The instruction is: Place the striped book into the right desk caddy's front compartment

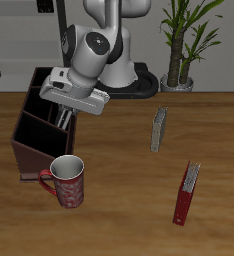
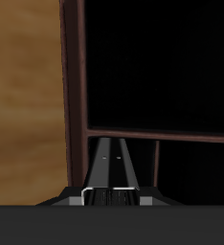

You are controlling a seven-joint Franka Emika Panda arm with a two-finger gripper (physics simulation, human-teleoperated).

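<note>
My gripper [image 1: 66, 116] is empty, partly lowered into the right desk caddy [image 1: 34, 125], in the small middle compartment.

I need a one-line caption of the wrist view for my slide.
Pincer is empty, partly lowered into the right desk caddy.

Office or study corner, simulated. Wooden tabletop [image 1: 119, 215] carries a desk caddy [image 1: 34, 130], books [image 1: 186, 193], a mug [image 1: 66, 181]. Potted plant [image 1: 181, 40] behind.
</note>
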